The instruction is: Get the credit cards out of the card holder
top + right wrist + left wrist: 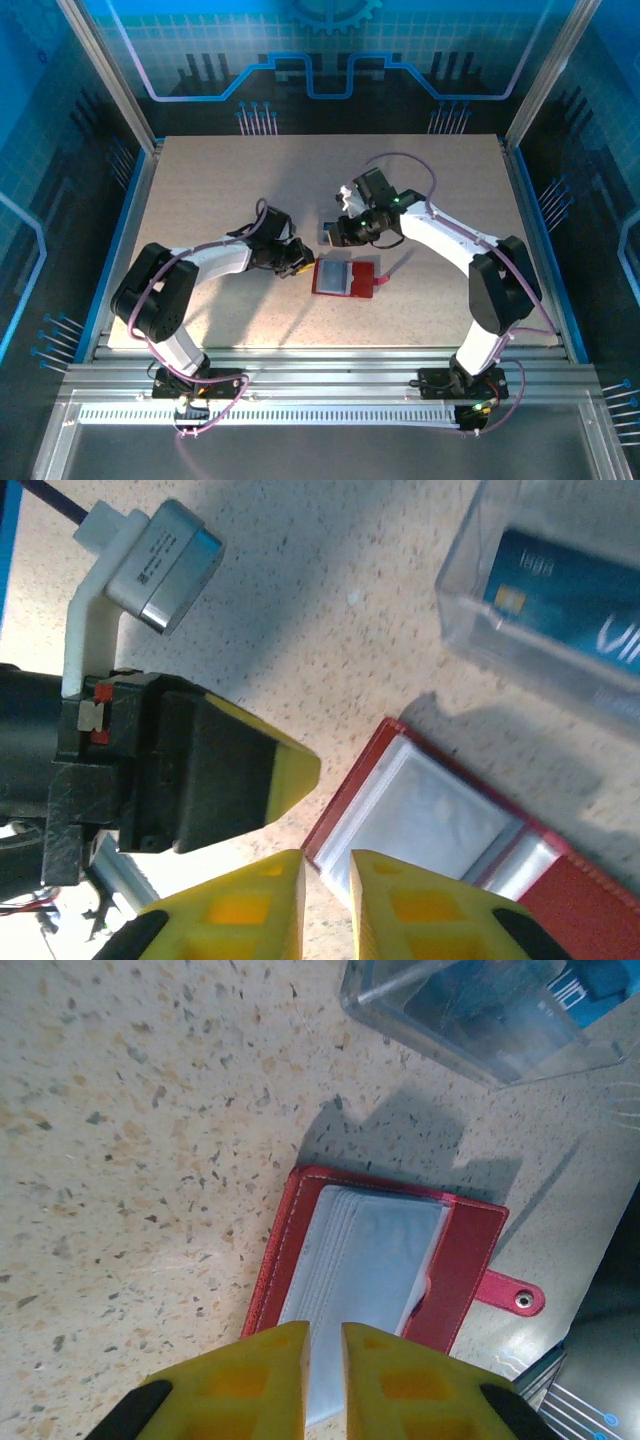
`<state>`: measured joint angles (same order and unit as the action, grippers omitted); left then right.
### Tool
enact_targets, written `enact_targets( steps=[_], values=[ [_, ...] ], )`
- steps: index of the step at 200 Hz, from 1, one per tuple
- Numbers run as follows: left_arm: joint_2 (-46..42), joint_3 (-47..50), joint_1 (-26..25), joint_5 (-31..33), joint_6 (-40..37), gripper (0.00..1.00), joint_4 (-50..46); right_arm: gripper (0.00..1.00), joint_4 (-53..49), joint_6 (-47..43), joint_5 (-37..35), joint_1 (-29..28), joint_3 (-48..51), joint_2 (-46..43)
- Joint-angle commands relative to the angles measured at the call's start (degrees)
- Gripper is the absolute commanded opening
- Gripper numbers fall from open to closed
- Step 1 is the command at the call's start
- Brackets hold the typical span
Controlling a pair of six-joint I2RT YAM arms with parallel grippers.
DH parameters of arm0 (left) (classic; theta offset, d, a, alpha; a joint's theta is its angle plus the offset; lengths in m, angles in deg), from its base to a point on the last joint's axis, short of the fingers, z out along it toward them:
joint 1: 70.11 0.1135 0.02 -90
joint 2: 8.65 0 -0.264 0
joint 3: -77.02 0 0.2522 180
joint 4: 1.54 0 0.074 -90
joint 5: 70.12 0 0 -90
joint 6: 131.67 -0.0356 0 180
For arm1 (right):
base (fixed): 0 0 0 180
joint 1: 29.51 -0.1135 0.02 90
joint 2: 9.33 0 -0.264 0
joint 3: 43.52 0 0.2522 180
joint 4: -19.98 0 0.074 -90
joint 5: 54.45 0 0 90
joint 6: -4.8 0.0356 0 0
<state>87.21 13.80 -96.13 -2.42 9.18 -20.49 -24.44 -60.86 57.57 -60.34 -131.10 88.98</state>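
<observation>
The red card holder (345, 278) lies open on the table, grey pockets (365, 1260) facing up and strap tab (515, 1298) to its right. My left gripper (298, 264) is at the holder's left edge. Its yellow fingers (325, 1328) are nearly closed, with the grey pocket's edge in the narrow gap. My right gripper (340, 235) comes from the far side at the holder's (440, 820) corner. Its jaws (327, 855) are drawn close over the pale pocket stack's corner. A blue credit card (565, 595) lies inside a clear plastic case (480, 1015) just beyond the holder.
The speckled tabletop (220, 190) has free room at the far left and far right. Blue side rails and a metal frame (320, 365) border it. The left gripper's black and yellow finger (240, 775) sits close beside my right fingers.
</observation>
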Motion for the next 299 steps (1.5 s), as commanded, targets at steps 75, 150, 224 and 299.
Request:
enact_targets(
  steps=[75,150,224,299],
  values=[
    [3.3,-1.9,-1.3,-3.4,-1.0,0.14,-1.8,0.24,18.9,20.4,8.4,-0.7,15.4,-1.1],
    [5.0,-2.3,-1.9,-3.6,-0.8,0.12,-3.8,0.24,17.4,19.7,8.0,-0.7,15.9,2.9],
    [5.3,-2.7,-2.0,-3.2,-1.6,0.12,-6.0,0.27,13.8,18.1,6.7,-0.8,15.0,4.9],
    [5.8,-3.3,-2.0,-3.2,-2.0,0.12,-7.0,0.3,12.5,17.7,6.2,-1.7,14.3,6.0]
  ],
)
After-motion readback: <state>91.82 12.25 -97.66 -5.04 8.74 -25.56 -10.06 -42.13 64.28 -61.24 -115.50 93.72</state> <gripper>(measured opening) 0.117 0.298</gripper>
